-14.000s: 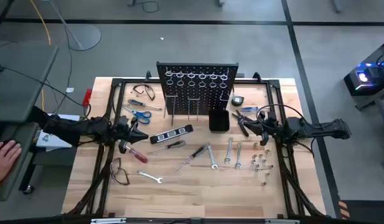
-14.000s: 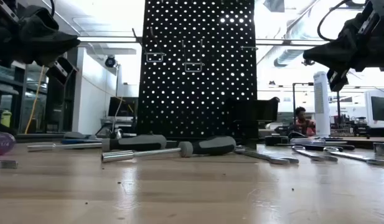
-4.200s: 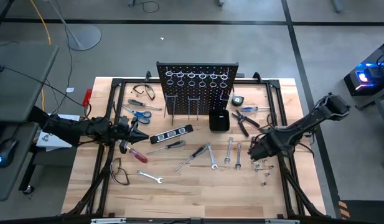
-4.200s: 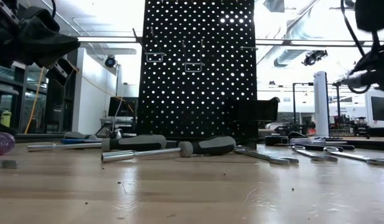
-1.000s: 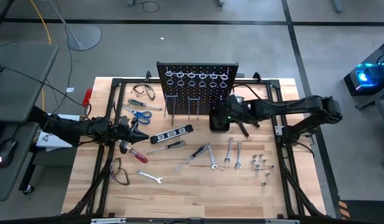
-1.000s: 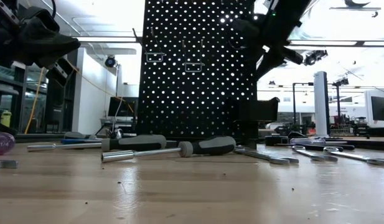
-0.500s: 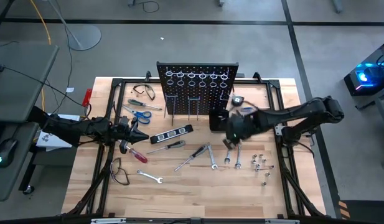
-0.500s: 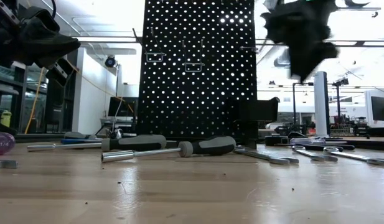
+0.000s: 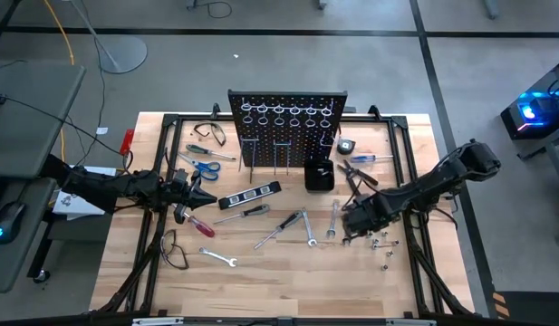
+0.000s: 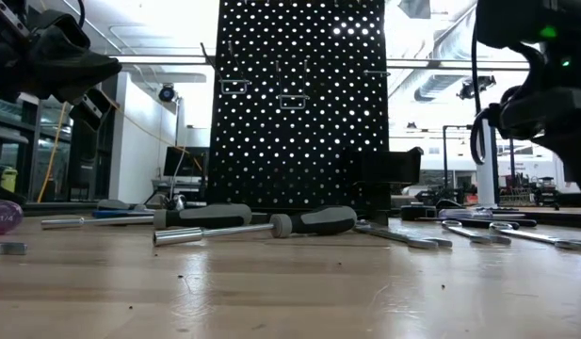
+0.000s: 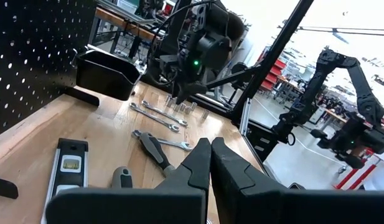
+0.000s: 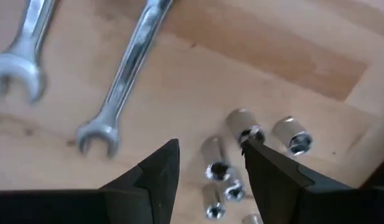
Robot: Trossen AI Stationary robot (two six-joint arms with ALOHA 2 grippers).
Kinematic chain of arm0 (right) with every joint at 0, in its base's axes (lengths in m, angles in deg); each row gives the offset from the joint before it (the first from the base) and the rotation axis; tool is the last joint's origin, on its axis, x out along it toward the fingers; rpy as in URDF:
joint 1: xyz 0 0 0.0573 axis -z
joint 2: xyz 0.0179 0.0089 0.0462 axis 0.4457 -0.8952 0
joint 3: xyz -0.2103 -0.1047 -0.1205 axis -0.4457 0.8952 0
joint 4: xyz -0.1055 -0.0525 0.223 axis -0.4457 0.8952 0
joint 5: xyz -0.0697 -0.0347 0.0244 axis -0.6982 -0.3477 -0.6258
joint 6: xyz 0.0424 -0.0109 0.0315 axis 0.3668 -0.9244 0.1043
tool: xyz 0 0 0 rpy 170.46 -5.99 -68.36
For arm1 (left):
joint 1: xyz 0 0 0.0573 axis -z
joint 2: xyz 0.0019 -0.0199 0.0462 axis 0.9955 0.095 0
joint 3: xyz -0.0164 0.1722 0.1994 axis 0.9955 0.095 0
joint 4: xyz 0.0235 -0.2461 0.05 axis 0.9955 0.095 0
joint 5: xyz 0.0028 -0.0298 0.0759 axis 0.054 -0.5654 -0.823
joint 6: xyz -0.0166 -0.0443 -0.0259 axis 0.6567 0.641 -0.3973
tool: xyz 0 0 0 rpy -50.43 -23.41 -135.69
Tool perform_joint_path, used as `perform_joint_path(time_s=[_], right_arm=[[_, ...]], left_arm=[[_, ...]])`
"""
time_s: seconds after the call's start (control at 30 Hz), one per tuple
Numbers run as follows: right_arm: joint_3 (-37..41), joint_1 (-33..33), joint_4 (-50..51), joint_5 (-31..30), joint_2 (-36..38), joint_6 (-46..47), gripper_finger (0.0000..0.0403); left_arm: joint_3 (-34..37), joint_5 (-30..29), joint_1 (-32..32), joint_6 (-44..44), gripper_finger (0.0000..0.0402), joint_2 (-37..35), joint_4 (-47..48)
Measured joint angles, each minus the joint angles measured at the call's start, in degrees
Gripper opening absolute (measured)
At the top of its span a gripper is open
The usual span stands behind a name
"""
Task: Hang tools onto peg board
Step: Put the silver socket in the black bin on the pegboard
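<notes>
- Low over the right half of the table, the right gripper (image 12: 207,152) hangs with its fingers spread and nothing between them; several small silver sockets lie in the gap below.
- The step in hand looks like a reach for a wrench: best to centre the fingers across the shank, clear of the loose sockets, then settle straight down before pinching.
- The nearest wrench (image 12: 126,78) lies flat just beside the gripper, apart from it; a second wrench (image 9: 332,220) lies just left of that.
- The peg board (image 9: 287,128) stands upright at the far middle, well apart.
- At the left, the left gripper (image 11: 210,163) waits, fingers pressed together, empty.
</notes>
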Motion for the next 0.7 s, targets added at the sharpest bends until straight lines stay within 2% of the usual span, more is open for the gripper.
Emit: perform_joint_path(time_s=[0.27,0.43,0.7], right_arm=[[0.07,-0.15,5.44,-1.34,0.0,0.26,0.0171],[0.72,0.03,2.6,-2.51,0.02,0.08,0.0171],[5.75,0.37,-2.01,-0.47,0.02,2.8,0.0171]], left_arm=[[0.0,-0.01,-0.01,0.0,0.0,0.0,0.0],[0.0,0.0,0.0,0.0,0.0,0.02,0.0],[0.0,0.0,-0.02,0.0,0.0,0.0,0.0]])
